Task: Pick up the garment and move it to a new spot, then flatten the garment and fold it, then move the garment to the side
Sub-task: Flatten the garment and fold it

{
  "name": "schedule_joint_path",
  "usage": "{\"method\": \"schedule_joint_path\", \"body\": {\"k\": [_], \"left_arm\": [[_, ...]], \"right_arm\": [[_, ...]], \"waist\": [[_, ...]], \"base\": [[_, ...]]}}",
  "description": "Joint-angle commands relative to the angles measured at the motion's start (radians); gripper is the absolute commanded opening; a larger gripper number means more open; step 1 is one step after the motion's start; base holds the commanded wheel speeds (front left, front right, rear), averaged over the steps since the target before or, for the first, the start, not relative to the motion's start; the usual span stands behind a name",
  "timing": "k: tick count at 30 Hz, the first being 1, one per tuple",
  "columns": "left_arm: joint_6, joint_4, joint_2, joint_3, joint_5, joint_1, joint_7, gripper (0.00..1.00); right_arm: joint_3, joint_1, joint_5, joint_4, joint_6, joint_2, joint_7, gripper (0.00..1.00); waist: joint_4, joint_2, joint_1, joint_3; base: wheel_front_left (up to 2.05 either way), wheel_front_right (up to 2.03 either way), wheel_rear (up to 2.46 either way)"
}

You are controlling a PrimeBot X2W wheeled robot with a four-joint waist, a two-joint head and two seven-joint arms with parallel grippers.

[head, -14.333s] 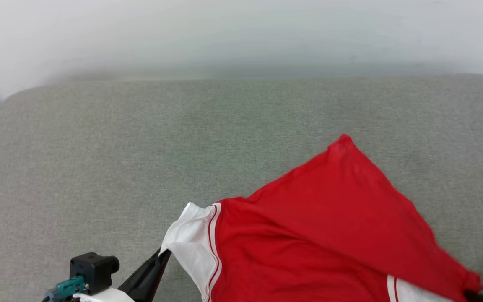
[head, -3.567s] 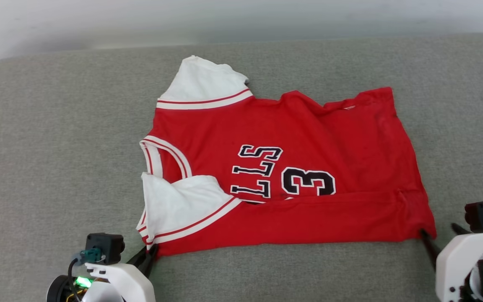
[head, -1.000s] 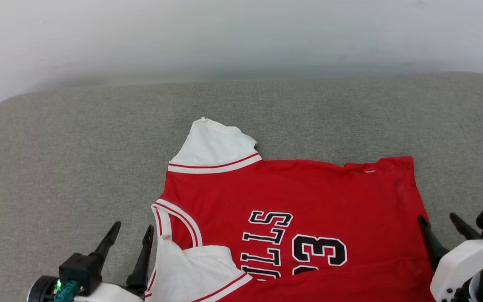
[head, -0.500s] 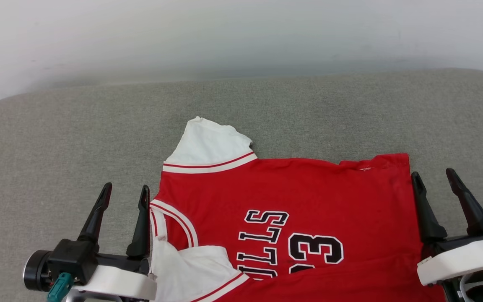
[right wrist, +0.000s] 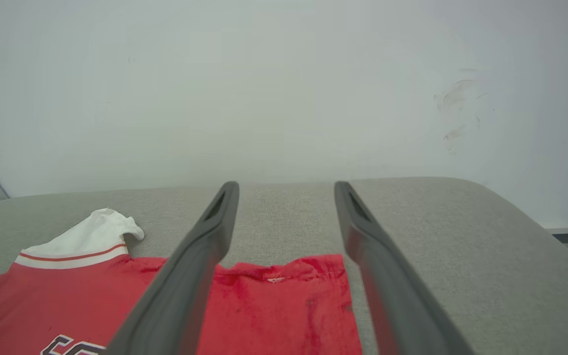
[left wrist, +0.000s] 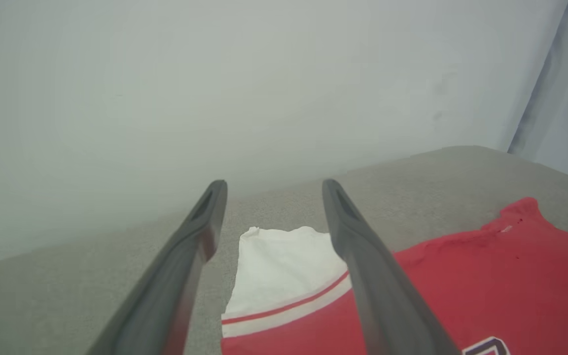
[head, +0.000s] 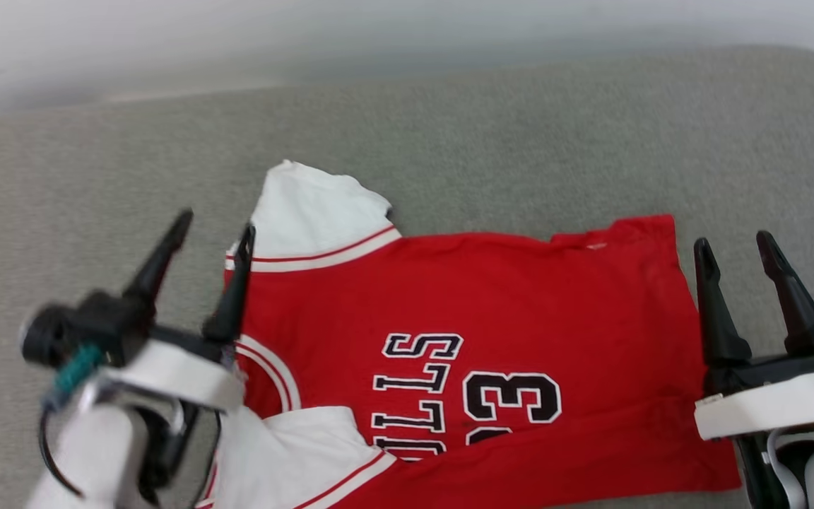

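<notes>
The left pincer (head: pixel 215 225) hangs with its two dark fingers spread wide and nothing between them. Its inner finger is over the collar end of the red jersey-style T-shirt with white short sleeves (head: pixel 520 297). The right pincer (head: pixel 732 242) is just as wide and also empty, poised just beside the shirt's hem edge.

Between the two pincers the shirt lies spread on the grey upholstered bench (head: pixel 449 127), collar toward the left pincer and hem toward the right. It looks placed and mostly flattened. The edge nearest the robot seems already turned over onto the chest, carrying the near white sleeve (head: pixel 294 452) with it. The far white sleeve with red-striped trim (head: pixel 315 205), just beyond the left pincer's tips, still lies out flat. I judge that the far-side fold, any further folding and the move aside remain.

The black, white-outlined lettering (head: pixel 414 389) shows "LLS" lying sideways, its beginning covered by the near sleeve. Beside it is a large "3" (head: pixel 513 399), with another digit mostly hidden under the fold. A small pale mark near the hem (head: pixel 596 247) is too small to read.
</notes>
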State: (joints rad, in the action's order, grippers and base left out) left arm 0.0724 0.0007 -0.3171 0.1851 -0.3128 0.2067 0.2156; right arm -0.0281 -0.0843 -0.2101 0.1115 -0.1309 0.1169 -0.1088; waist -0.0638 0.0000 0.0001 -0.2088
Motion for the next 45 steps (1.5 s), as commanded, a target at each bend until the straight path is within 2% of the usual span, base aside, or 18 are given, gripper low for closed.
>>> {"method": "schedule_joint_path", "body": {"k": [1,5,8,10,14,16,18,22,26,29,33,35,36,37,38,39,40,45], "left_arm": [[0.013,0.014,-0.031,-0.001,0.002,0.056,-0.028,1.0],[0.045,0.062,-0.118,0.028,-0.041,0.214,-0.189,1.0],[0.056,0.087,-0.199,0.056,-0.109,0.352,-0.303,1.0],[0.057,0.101,-0.273,0.107,-0.154,0.44,-0.387,1.0],[0.058,0.146,-0.394,0.208,-0.296,0.586,-0.616,1.0],[0.058,0.17,-0.44,0.245,-0.368,0.636,-0.756,1.0],[0.056,0.197,-0.483,0.257,-0.406,0.69,-0.852,1.0],[0.057,0.251,-0.521,0.285,-0.451,0.738,-1.01,1.0],[0.043,0.292,-0.518,0.278,-0.507,0.771,-1.111,1.0],[0.036,0.305,-0.534,0.297,-0.486,0.784,-1.144,1.0],[-0.002,0.342,-0.526,0.297,-0.483,0.786,-1.163,1.0],[-0.004,0.361,-0.533,0.308,-0.476,0.778,-1.18,1.0],[-0.002,0.366,-0.535,0.314,-0.478,0.771,-1.19,0.89],[-0.001,0.368,-0.535,0.317,-0.484,0.765,-1.198,0.44],[0.003,0.364,-0.534,0.319,-0.487,0.762,-1.194,0.24],[0.003,0.364,-0.534,0.319,-0.487,0.762,-1.194,0.24],[0.006,0.359,-0.529,0.314,-0.481,0.76,-1.158,0.0],[0.015,0.363,-0.51,0.311,-0.482,0.744,-1.097,0.0]], "right_arm": [[0.004,-0.018,0.001,-0.001,0.0,-0.011,-0.007,1.0],[0.022,-0.042,0.0,-0.015,0.0,-0.026,-0.024,1.0],[0.028,-0.058,-0.007,-0.031,0.0,-0.038,-0.047,1.0],[0.027,-0.07,-0.017,-0.039,0.0,-0.045,-0.062,1.0],[0.031,-0.084,-0.022,-0.062,0.0,-0.054,-0.088,1.0],[0.035,-0.09,-0.024,-0.076,0.0,-0.057,-0.094,1.0],[0.042,-0.095,-0.024,-0.087,0.0,-0.06,-0.102,1.0],[0.048,-0.091,-0.03,-0.106,0.0,-0.064,-0.116,1.0],[0.047,-0.101,-0.033,-0.122,0.0,-0.067,-0.127,1.0],[0.055,-0.109,-0.034,-0.131,0.0,-0.068,-0.132,1.0],[0.066,-0.118,-0.035,-0.142,0.0,-0.068,-0.139,1.0],[0.07,-0.118,-0.035,-0.146,0.0,-0.068,-0.14,1.0],[0.07,-0.118,-0.034,-0.148,0.001,-0.068,-0.141,1.0],[0.07,-0.118,-0.033,-0.149,0.0,-0.068,-0.143,1.0],[0.067,-0.118,-0.033,-0.15,0.0,-0.068,-0.144,1.0],[0.067,-0.118,-0.033,-0.15,0.0,-0.068,-0.144,1.0],[0.061,-0.12,-0.028,-0.152,0.001,-0.068,-0.145,1.0],[0.05,-0.127,-0.011,-0.149,0.0,-0.068,-0.136,1.0]], "waist": [[-0.046,0.0,-0.0001,-0.055],[-0.099,0.0,-0.0001,-0.121],[-0.14,0.0,-0.0001,-0.167],[-0.165,0.0,-0.0001,-0.198],[-0.203,0.0,-0.0001,-0.24],[-0.219,0.0,-0.0001,-0.256],[-0.233,0.0,-0.0001,-0.272],[-0.257,0.0,-0.0001,-0.301],[-0.274,0.0,-0.0001,-0.328],[-0.283,0.0,-0.0001,-0.345],[-0.288,0.0,-0.0001,-0.358],[-0.289,0.0,-0.0001,-0.361],[-0.289,0.0,-0.0001,-0.363],[-0.289,0.0,-0.0001,-0.364],[-0.288,0.0,-0.0001,-0.365],[-0.288,0.0,-0.0001,-0.365],[-0.285,0.0,-0.0001,-0.364],[-0.268,0.0,-0.0001,-0.341]], "base": [[0.0,0.0,0.0],[0.0,0.0,0.0],[0.0,0.0,0.0],[0.0,0.0,0.0],[0.0,0.0,0.0],[0.0,0.0,0.0],[0.0,0.0,0.0],[0.0,0.0,0.0],[0.0,0.0,0.0],[0.0,0.0,0.0],[0.0,0.0,0.0],[0.0,0.0,0.0],[0.0,0.0,0.0],[0.0,0.0,0.0],[0.0,0.0,0.0],[0.0,0.0,0.0],[0.0,0.0,0.0],[0.0,0.0,0.0]]}}
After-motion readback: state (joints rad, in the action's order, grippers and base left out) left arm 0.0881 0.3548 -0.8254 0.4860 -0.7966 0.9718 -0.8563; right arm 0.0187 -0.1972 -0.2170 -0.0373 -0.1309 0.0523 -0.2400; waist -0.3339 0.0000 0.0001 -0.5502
